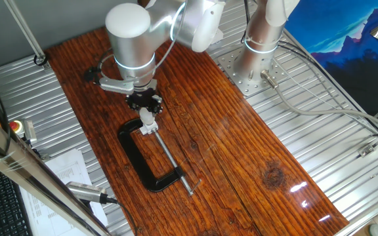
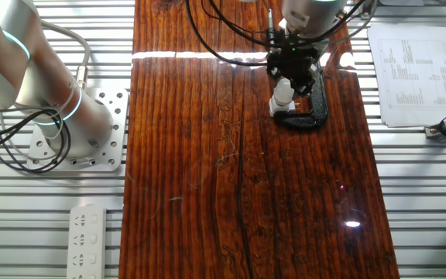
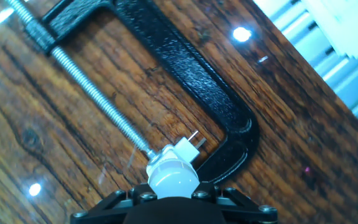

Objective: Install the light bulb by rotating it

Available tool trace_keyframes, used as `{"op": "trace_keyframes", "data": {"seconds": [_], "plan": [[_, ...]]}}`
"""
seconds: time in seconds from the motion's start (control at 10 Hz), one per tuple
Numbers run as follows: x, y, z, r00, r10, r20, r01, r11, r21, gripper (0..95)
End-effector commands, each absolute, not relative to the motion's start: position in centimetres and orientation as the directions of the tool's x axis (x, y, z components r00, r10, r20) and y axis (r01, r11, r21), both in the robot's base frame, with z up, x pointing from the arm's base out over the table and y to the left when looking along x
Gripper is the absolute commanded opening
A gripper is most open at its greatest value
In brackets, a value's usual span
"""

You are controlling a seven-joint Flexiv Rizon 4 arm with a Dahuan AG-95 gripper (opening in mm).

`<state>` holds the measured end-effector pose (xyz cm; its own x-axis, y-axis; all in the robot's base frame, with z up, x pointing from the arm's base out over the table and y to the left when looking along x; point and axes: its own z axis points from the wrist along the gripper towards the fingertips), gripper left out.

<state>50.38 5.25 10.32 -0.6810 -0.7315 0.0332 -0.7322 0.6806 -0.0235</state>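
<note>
The light bulb (image 3: 173, 177), white and frosted, stands upright on a small white socket block (image 3: 183, 150) that is pinched at the end of a black C-clamp's screw. My gripper (image 3: 174, 199) is straight above it, its black fingers (image 3: 143, 198) tight against the bulb's upper sides, and the bulb's top is hidden behind the hand. In one fixed view the bulb (image 1: 148, 118) pokes out just below the gripper (image 1: 147, 109). In the other fixed view the bulb (image 2: 284, 88) sits over the socket block (image 2: 278, 104), under the gripper (image 2: 288, 76).
The black C-clamp (image 1: 135, 157) lies flat on the wooden table (image 1: 241, 164), its threaded screw (image 1: 170, 159) running toward the front. Printed sheets (image 1: 64, 172) and a silver tool (image 1: 87, 191) lie to the left. The arm's base (image 1: 258, 62) stands at the back. A power strip (image 2: 87, 232) lies off the wood.
</note>
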Motion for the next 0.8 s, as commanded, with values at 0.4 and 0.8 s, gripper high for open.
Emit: {"op": "trace_keyframes", "data": {"seconds": [0.4, 0.8], "plan": [[50.35, 5.09, 10.33, -0.886, -0.463, 0.018, -0.463, 0.886, 0.009, 0.0], [50.34, 5.10, 10.39, -0.954, -0.299, 0.017, -0.299, 0.954, 0.011, 0.0]]}}
